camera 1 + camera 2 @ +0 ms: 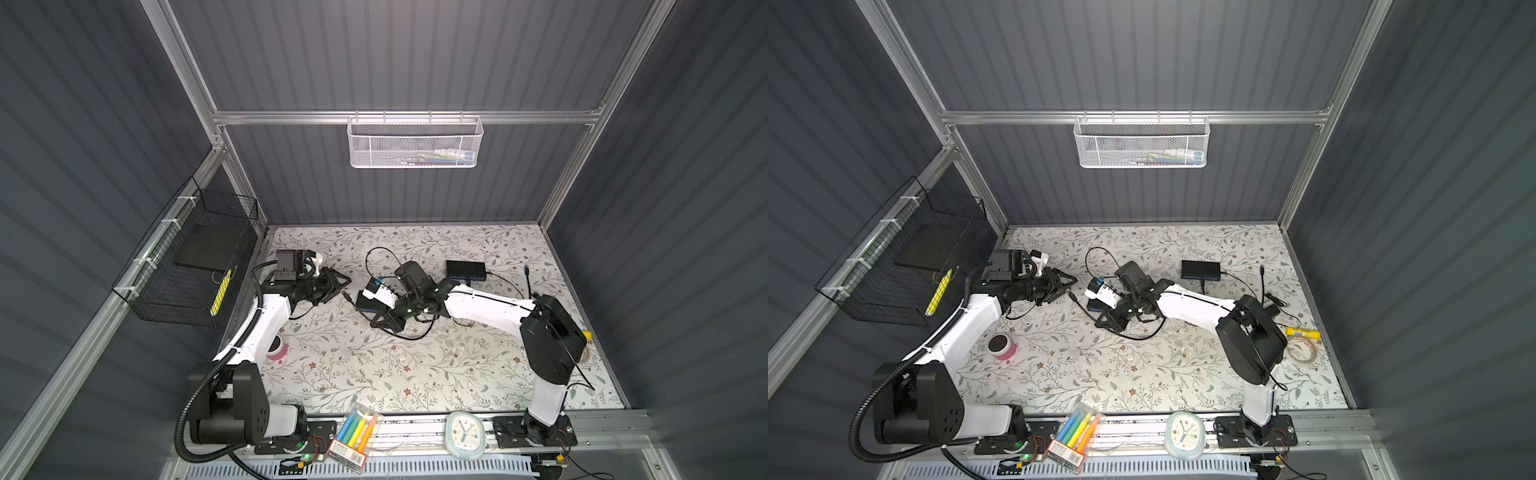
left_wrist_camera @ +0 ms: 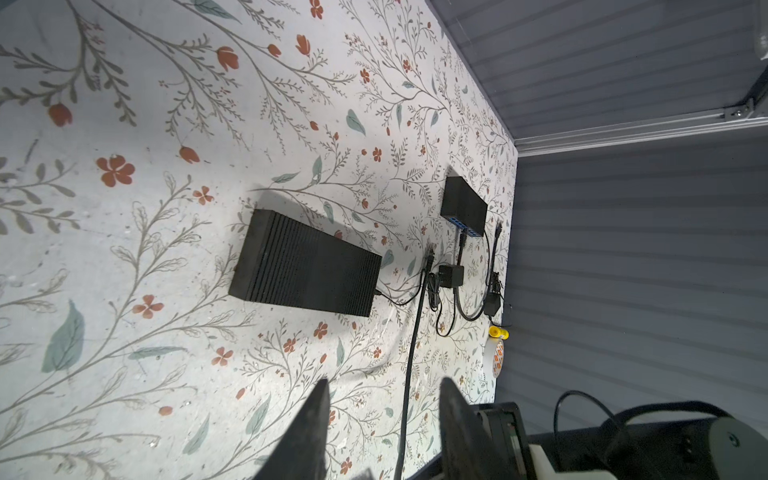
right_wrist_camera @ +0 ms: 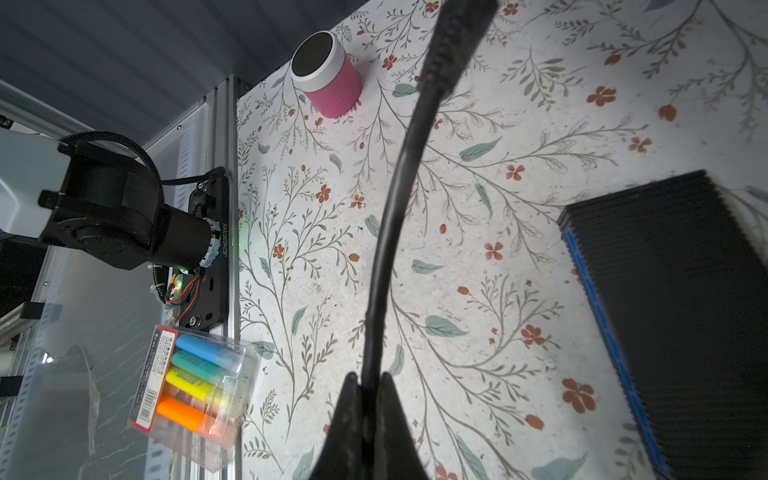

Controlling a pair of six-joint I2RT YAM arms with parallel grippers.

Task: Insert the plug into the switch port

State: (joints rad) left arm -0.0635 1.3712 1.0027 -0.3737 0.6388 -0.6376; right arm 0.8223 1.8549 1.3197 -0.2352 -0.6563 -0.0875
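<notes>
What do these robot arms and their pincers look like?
Both are white shells with chunky black joints. The left arm trails a ribbed black hose; the right arm carries thin black wires. The left gripper and right gripper have black, pointed, triangular fingers.

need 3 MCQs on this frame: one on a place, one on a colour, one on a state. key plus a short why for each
1. Where is the pink cylinder?
A) on the table beside the left arm
B) in the white mesh basket
C) on the clock

2. What colour is the port face of the ridged switch?
A) red
B) blue
C) yellow

3. The right gripper is:
A) open and empty
B) shut on the clock
C) shut on the black cable

Key:
1 A: in a top view it stands on the floral table next to that arm.
2 B: a blue strip runs along its edge.
3 C: the right wrist view shows the fingers pinching the cable.
</notes>
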